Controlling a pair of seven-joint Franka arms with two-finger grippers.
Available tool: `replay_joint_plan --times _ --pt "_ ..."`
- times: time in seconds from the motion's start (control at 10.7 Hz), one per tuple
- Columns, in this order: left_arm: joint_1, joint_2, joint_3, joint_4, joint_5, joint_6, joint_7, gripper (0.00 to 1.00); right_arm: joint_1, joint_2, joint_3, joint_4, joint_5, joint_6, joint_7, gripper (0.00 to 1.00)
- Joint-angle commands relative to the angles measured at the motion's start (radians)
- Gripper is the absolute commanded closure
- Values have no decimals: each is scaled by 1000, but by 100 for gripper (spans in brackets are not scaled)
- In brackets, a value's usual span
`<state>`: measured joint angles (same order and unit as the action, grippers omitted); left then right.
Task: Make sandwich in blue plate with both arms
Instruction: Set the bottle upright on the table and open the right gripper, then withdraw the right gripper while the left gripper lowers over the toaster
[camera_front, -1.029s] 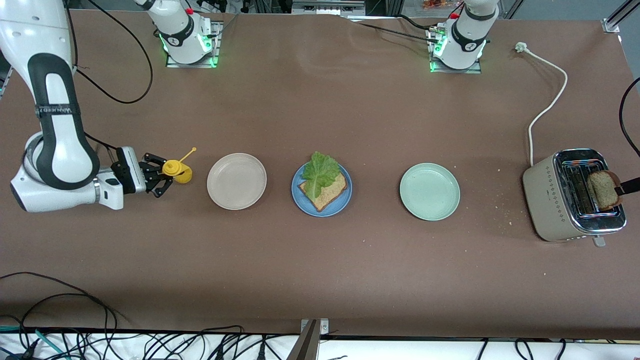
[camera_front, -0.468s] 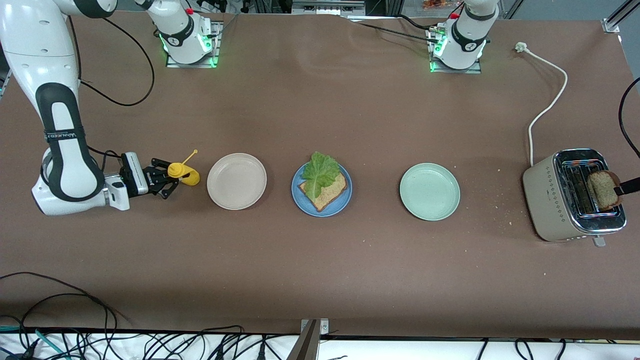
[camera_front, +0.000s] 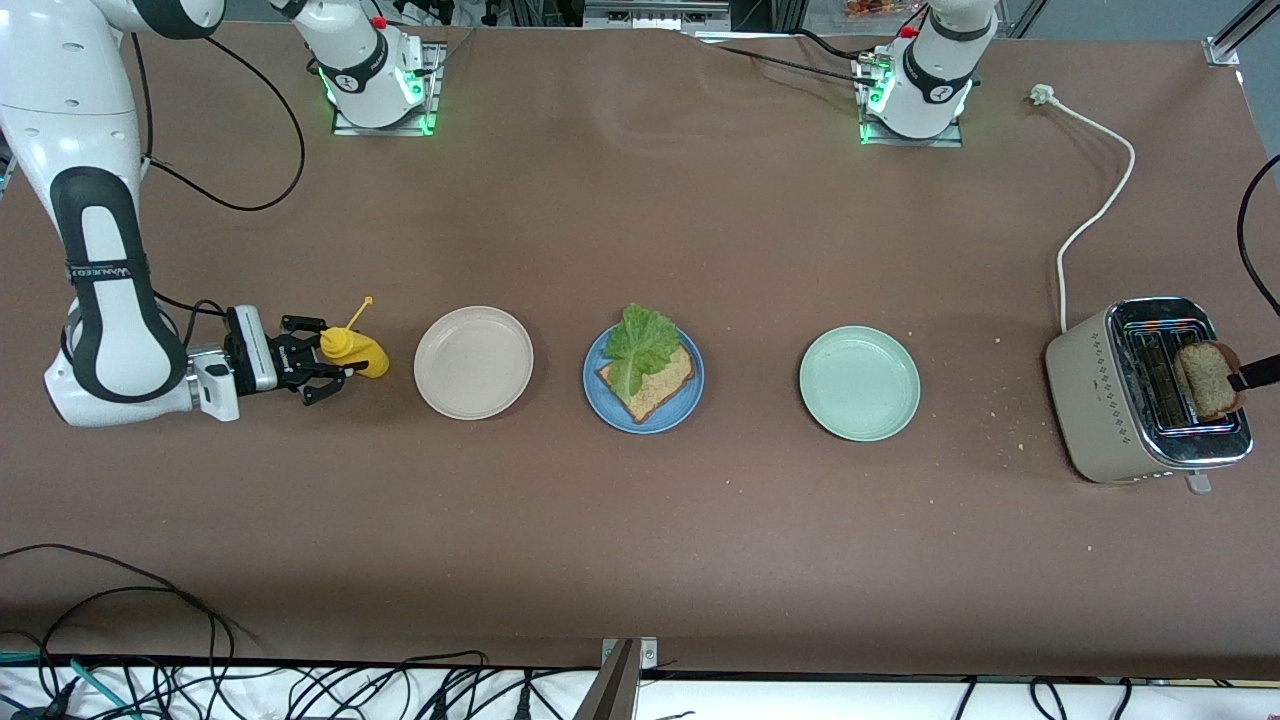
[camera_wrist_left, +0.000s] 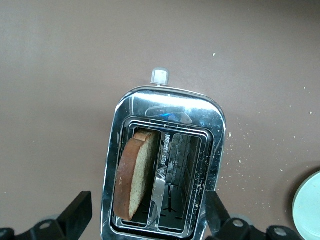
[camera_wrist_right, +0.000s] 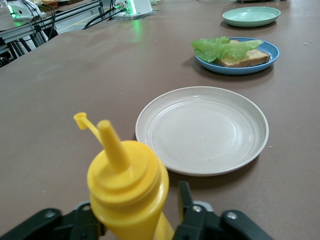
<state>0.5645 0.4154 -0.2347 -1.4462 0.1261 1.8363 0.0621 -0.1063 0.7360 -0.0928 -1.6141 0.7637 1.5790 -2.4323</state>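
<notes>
Sitting mid-surface, the blue plate (camera_front: 643, 381) carries bread (camera_front: 650, 384) under lettuce (camera_front: 638, 345), well apart from both grippers. Right gripper (camera_front: 325, 371), jaws spread, flanks a yellow bottle (camera_front: 356, 349) near the beige plate (camera_front: 473, 362). Left gripper (camera_wrist_left: 145, 220), jaws spread, hangs over the toaster (camera_front: 1145, 388).

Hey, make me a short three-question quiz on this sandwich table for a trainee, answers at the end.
1. True or false: the blue plate holds one bread slice with a lettuce leaf on it.
2. Where is the second bread slice? A) in the toaster B) on the mint-green plate C) on the beige plate
3. Fill in: the right gripper is at the yellow ______.

Key: 1 true. 2 A. 3 squeeze bottle. The left gripper hovers open over the toaster.
</notes>
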Motion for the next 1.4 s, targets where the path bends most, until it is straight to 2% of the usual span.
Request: replay_joint_plan --times 0.0,0.09,0.37,0.65,1.03,1.31 --pt "3 -4 -5 -5 26 6 15 0 -39 -3 15 46 14 -22 4 0" --pt "3 -4 -3 -5 26 6 15 0 -53 -3 10 109 -3 -24 18 0" --pt "21 20 -3 0 27 9 21 0 -104 -10 -13 132 -56 -31 171 0" --pt "34 63 -3 3 27 46 21 0 -145 -18 -25 135 -55 -71 434 0" --pt "54 131 -2 3 27 141 21 0 -150 -35 -42 261 -66 -181 833 0" --pt "58 152 -3 1 20 149 19 0 -147 -72 -36 328 -107 -232 1098 0"
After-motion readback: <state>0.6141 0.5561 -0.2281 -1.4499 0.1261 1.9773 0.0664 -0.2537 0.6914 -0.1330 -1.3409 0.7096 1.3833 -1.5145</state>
